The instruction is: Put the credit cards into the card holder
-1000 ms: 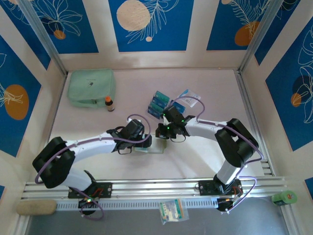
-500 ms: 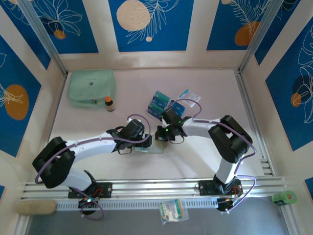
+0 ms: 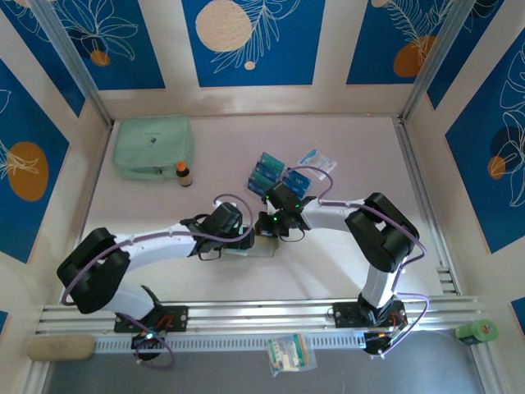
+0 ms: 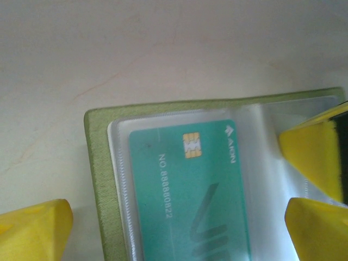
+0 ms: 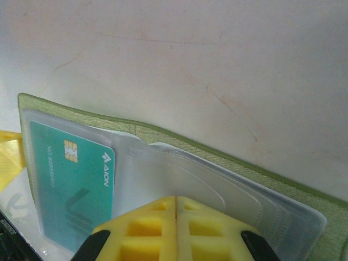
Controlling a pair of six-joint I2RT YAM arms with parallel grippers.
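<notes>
Card holder (image 4: 98, 179) open at the centre of the tabletop (image 3: 369, 164), beneath both pincers.
From above: loose credit cards (image 3: 267, 172) stacked just above centre, count unclear. Up close: one teal card (image 4: 185, 201) pocketed, long axis top-to-bottom, chip (image 4: 192, 145) uppermost. Left pincer (image 4: 174, 225) spread wide; right pincer (image 5: 176, 228) pressed shut over clear pockets (image 5: 217, 179).

1. I am viewing the card holder (image 4: 97, 163), an olive-green wallet, lying open and flat on the pale table (image 4: 163, 43), with its clear pockets facing up.
2. I am seeing one teal credit card (image 4: 190, 196), with a gold chip and pale lettering, sitting inside the clear pocket nearest the holder's outer edge.
3. I am seeing the other credit cards (image 3: 266, 173), teal and blue, lying clustered farther back, apart from the holder.
</notes>
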